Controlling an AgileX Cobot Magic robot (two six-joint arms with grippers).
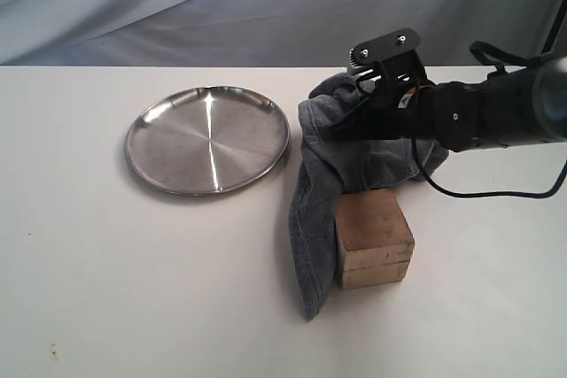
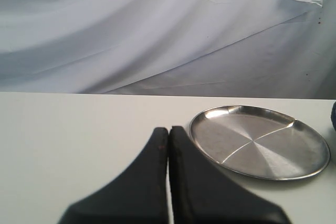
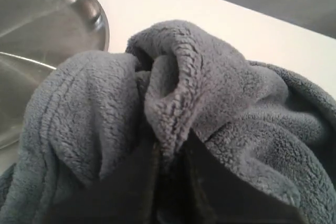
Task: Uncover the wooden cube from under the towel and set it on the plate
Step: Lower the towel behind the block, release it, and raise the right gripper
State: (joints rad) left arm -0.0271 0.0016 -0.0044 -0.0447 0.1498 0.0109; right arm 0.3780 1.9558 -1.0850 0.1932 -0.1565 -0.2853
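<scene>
Right gripper is clamping a fold of the grey towel just far of the wooden cube, which is sitting mostly bared, towel draping its left face. Stainless-steel plate is lying left of the cube. Left gripper, fingers together, is hovering well short of the plate, so the right one is nearer the cube.

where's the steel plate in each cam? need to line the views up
Exterior view: plate left of centre, whole, nothing on it.
Left wrist view: plate whole, beyond the left gripper.
Right wrist view: plate partly hidden behind the towel, only part of its rim showing.
Shared landmark: the white table under the plate, in all three.
</scene>
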